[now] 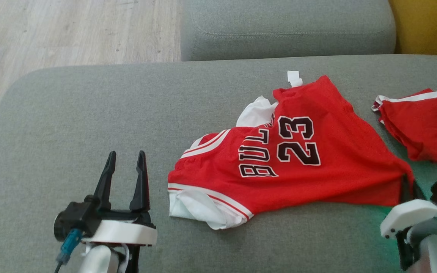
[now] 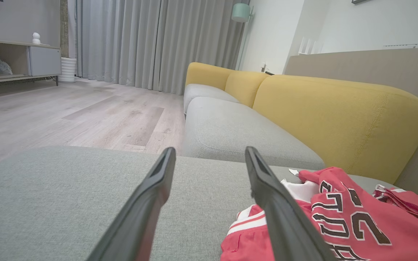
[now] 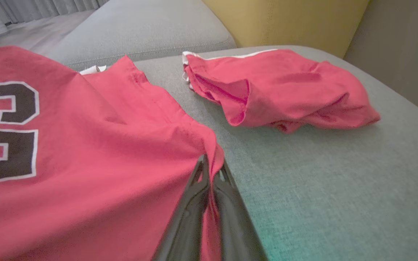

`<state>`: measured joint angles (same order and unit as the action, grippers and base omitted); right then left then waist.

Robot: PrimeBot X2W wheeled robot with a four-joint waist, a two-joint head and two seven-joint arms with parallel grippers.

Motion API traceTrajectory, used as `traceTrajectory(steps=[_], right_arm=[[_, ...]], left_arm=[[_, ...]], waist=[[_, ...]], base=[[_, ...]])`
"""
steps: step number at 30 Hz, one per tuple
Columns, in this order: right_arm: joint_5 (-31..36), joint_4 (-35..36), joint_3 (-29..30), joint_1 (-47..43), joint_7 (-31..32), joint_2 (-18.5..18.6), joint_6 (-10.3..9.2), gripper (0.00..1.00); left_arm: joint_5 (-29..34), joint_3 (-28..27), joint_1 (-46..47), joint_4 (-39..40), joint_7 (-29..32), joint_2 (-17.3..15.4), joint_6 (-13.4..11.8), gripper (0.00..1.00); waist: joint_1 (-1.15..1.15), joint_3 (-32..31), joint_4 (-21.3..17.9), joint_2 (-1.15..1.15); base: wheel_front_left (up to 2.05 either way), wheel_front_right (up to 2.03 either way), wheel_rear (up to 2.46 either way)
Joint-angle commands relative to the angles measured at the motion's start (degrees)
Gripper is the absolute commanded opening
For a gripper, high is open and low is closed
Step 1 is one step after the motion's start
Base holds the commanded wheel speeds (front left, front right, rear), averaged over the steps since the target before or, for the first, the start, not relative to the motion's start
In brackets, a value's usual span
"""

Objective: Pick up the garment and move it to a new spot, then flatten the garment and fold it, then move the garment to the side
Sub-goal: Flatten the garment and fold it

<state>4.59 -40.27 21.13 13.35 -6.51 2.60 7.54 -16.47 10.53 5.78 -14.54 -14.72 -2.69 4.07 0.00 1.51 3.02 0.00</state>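
Far left: left gripper (image 1: 126,153), fingers wide apart, holding nothing, poised above the bare grey cushion (image 1: 70,113) just beside the jersey's white-trimmed end. Middle: red jersey (image 1: 298,178), rumpled, number side up, with white lining on show at the near-left corner and by the neck. Right: right gripper (image 3: 212,161), fingers pressed together on the jersey's right-hand corner, with a fold of cloth pinched between. Further right, apart from the jersey: red shorts (image 1: 419,129) in a heap.

Probably the pick-up in hand, with only one corner caught. Lift slowly and check that the pinch bites more than a thin hem; otherwise expect a slip. Bring the left gripper across to the striped edge, close on both layers, then raise both ends together to avoid dragging and twisting. Steer clear of the shorts when carrying, and choose the open stretch of cushion to the left for setting down and flattening.
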Motion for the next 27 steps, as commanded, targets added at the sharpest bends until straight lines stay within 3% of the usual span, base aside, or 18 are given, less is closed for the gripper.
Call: traceTrajectory(steps=[1, 7, 12, 15, 22, 27], right_arm=[[-0.83, 2.29, -1.89, 1.17, -0.93, 0.31, -0.05, 1.0], [-9.57, 6.42, -11.55, 0.12, -5.81, 0.29, -0.05, 1.0], [-18.03, 13.89, -27.49, -3.17, -7.43, 0.29, -0.05, 1.0], [-19.47, 17.05, -34.09, -4.59, -6.97, 0.29, -0.05, 1.0], [-19.27, 20.08, -35.59, -5.06, -4.96, 0.28, -0.05, 1.0], [-18.86, 20.89, -34.77, -5.0, -4.35, 0.28, -0.05, 1.0]], left_arm=[[0.15, -1.69, 2.92, 1.94, -0.28, -0.19, -0.05, 1.0], [0.14, -1.48, 2.8, 1.63, -0.28, -0.19, 0.08, 1.0], [0.41, -1.35, 2.85, 1.41, -0.28, -0.19, 0.27, 1.0], [0.45, -1.06, 3.02, 1.36, -0.28, -0.19, 0.32, 1.0], [1.33, 0.2, 4.62, -1.95, 0.16, -0.91, 1.03, 1.0], [1.41, 4.82, 11.68, -7.77, 8.9, -3.86, 2.79, 1.0]], waist=[[0.0, 0.03, 0.06, 0.0], [0.0, -0.26, 0.26, 0.0], [0.0, -0.35, 0.91, 0.0], [0.0, -0.23, 1.69, 0.0], [0.0, 0.69, 2.27, 0.0], [0.0, 2.45, 0.17, 0.0]], base=[[0.0, 0.0, 0.0], [0.0, 0.0, 0.0], [0.0, 0.0, 0.0], [0.0, 0.0, 0.0], [0.0, 0.0, 0.0], [0.0, 0.0, 0.0]])
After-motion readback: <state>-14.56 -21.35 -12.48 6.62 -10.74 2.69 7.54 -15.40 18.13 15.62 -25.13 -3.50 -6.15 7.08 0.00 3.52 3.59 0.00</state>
